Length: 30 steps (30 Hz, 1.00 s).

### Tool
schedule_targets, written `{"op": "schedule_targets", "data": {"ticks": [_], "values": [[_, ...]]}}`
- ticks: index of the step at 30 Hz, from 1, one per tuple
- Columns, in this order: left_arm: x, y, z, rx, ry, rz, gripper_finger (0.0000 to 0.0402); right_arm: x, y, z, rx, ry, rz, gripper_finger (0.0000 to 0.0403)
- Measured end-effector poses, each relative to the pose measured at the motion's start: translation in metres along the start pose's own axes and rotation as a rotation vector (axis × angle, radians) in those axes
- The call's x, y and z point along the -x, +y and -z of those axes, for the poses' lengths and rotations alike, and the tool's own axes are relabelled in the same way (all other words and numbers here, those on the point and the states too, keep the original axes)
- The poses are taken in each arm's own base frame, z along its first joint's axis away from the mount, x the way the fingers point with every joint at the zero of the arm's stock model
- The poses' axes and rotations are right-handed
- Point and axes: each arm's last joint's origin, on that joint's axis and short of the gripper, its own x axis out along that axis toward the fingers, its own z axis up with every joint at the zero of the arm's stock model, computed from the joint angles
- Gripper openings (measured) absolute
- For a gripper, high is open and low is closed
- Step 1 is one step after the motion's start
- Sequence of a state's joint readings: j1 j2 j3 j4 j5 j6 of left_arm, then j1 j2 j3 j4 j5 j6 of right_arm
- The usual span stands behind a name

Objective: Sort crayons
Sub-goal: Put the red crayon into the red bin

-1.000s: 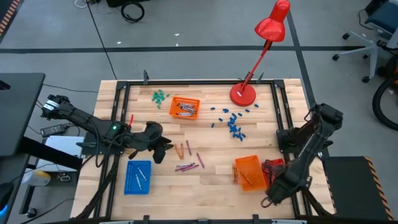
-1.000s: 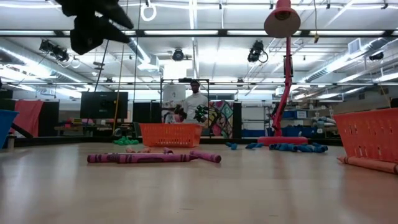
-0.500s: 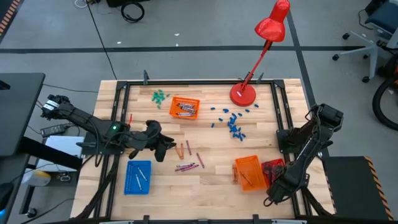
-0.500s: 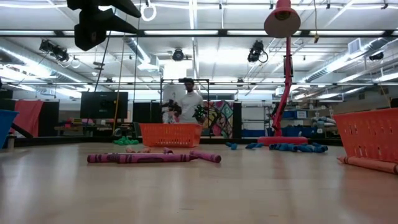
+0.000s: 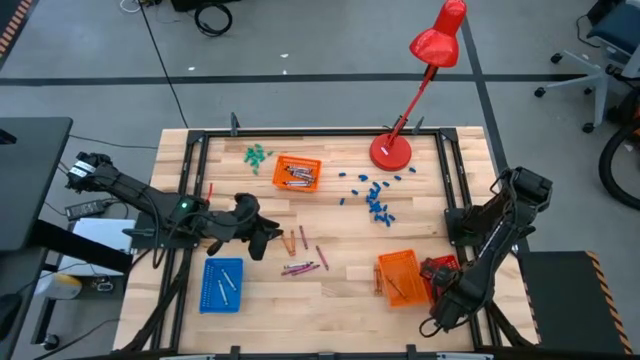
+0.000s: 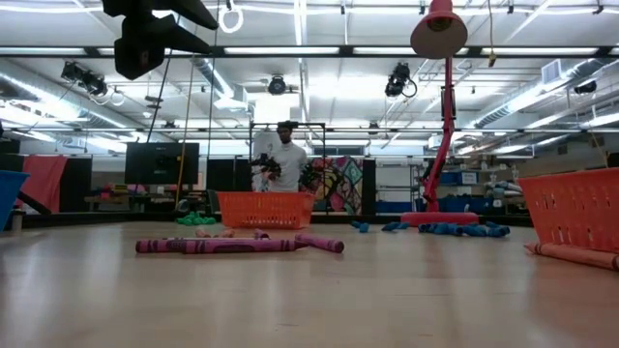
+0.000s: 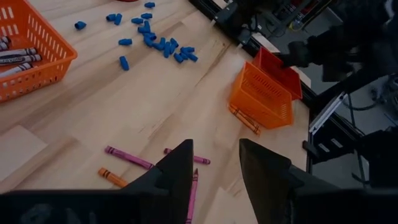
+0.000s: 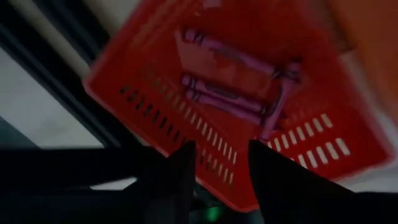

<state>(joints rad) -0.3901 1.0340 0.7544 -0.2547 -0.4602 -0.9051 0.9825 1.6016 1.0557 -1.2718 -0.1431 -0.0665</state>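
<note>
Left hand (image 7: 214, 180) spread, above loose crayons (image 5: 300, 267) at bench middle; right hand (image 8: 221, 168) spread over red basket (image 8: 236, 106).

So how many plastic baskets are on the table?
4. An orange slotted plastic basket sits at the far side, a blue one at the near left, and another orange one at the near right beside a red one.

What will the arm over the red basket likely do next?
Probably lift away and go for another: the right end effector stands open over the red basket, purple crayons lie inside, and more crayons lie on the table.
</note>
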Motion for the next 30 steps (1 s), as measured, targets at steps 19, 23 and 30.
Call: {"op": "schedule_targets", "data": {"ticks": [19, 23, 30], "values": [[0.0, 0.001, 0.001, -0.103, 0.007, -0.009, 0.0142, 0.032, -0.004, 0.006, -1.761, -0.188, -0.11, 0.0143], [0.0, 0.001, 0.001, -0.195, 0.007, -0.008, 0.0142, 0.041, 0.002, 0.003, -1.973, -0.38, -0.22, 0.0131], [0.0, 0.001, 0.001, -0.383, 0.008, -0.008, 0.0142, 0.051, 0.0, 0.01, -2.262, -0.548, -0.304, 0.0117]]}}
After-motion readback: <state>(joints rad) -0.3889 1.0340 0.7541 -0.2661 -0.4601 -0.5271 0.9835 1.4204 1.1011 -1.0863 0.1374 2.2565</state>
